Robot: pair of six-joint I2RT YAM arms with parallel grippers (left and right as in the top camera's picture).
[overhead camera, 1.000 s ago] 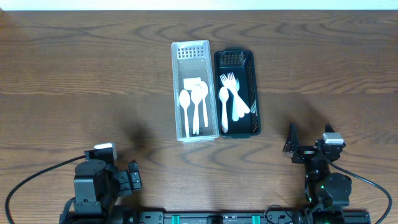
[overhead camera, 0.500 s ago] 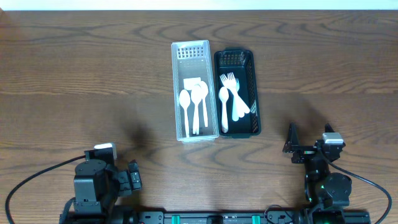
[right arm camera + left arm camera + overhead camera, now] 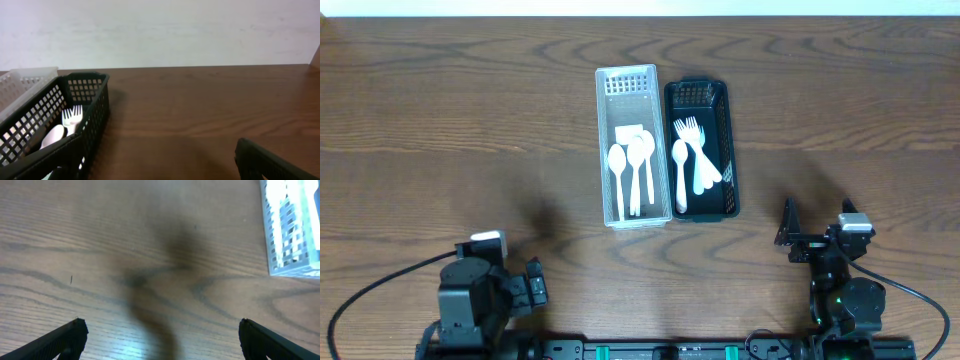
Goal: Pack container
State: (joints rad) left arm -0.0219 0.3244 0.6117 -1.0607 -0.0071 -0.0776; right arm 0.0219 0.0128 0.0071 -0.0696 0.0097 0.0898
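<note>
— Where do our pincers stand?
— Nearest us, the left gripper (image 3: 161, 330) and the right gripper (image 3: 150, 162) are both spread wide, holding nothing.
— And the containers?
— Farther out, we see the white basket (image 3: 632, 80) of spoons (image 3: 638, 160) at one o'clock from the left gripper. The black basket (image 3: 697, 92) of forks (image 3: 692, 140) sits just beside it, at ten o'clock from the right.

I get overhead from straight above, far off; whole surface (image 3: 440, 120) in frame, left arm (image 3: 470, 300) and right arm (image 3: 845, 295) at frame bottom; left wrist view sits close over surface, tilted down and forward; only white basket (image 3: 290, 230) corner shows, top right; right wrist view rides low, nearly level, facing back wall (image 3: 160, 30); black basket (image 3: 95, 115) close at left, white basket edge beyond it; both baskets I share with overhead.
</note>
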